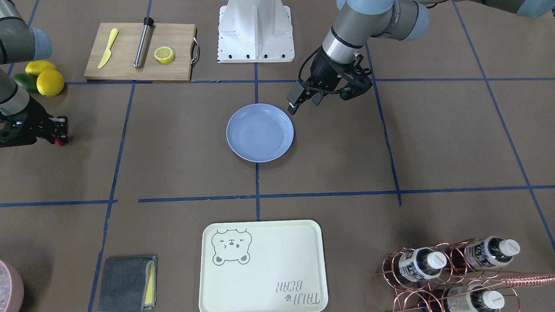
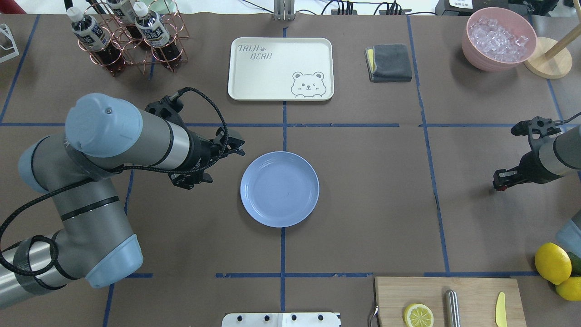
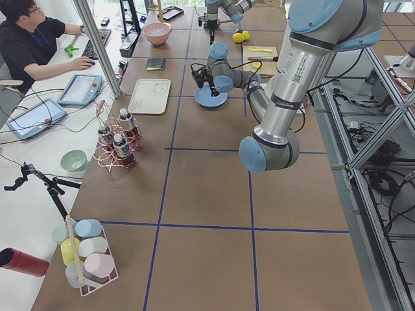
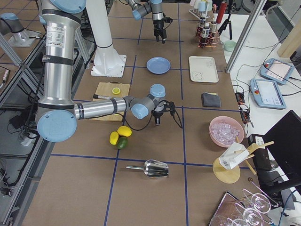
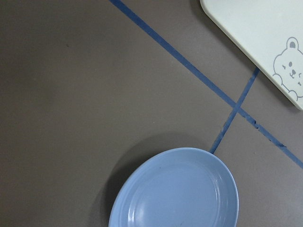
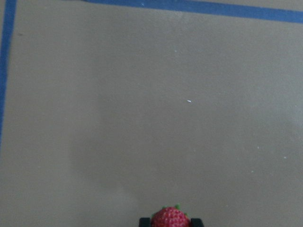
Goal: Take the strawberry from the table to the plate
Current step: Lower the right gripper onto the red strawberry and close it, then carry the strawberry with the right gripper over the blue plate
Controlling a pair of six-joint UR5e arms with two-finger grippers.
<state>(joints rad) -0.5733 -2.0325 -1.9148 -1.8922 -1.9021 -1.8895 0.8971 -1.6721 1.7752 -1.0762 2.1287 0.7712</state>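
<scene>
Right gripper (image 2: 499,185): my jaws are clenched on the strawberry (image 6: 170,218), its tip poking out past my fingertips.
Strawberry's place: in my grip, low over the table (image 2: 376,200), well apart from the plate (image 2: 279,189).
Bearing: in the overhead view the plate lies at nine o'clock from me.
Left gripper (image 1: 305,100): spread and empty, just beside the plate.

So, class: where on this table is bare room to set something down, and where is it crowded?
Bare table lies between the plate and the right gripper, shut on the strawberry. The plate is empty too. Crowded: lemons beside the cutting board.
</scene>
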